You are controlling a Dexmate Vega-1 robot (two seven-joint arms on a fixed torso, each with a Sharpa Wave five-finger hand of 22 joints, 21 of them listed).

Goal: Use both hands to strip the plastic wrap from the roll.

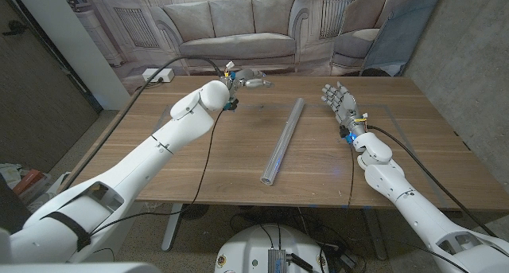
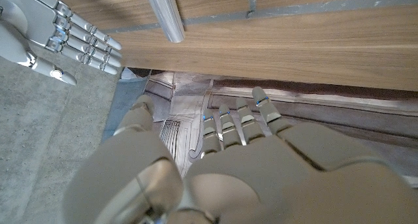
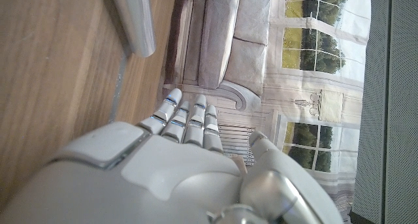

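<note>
**Waiting to start: roll untouched, both hands free**

Looking down from the head view, one roll (image 1: 285, 141) of plastic wrap lies lengthwise on the worktop (image 1: 238, 157), running from near the front edge toward the back. Two hands flank it, both well apart from it. The left hand (image 1: 251, 79) hovers beyond the roll's far end, off to its left, its fingers loosely spread and holding nothing. The right hand (image 1: 339, 103) stands to the right of the roll's far half, fingers apart and upright, also empty. No loose film shows around the roll, so I judge the stripping not yet begun; grasping and peeling are all left.

From the left wrist view, the left hand (image 2: 241, 165) shows its fingers (image 2: 222, 123) extended and apart, gripping nothing, with one roll end (image 2: 166, 15) beyond them and the right hand (image 2: 59, 34) open beside that end.

From the right wrist view, the right hand (image 3: 170, 165) has straight, slightly parted fingers (image 3: 186, 123), empty, with a roll end (image 3: 136, 21) ahead.
</note>
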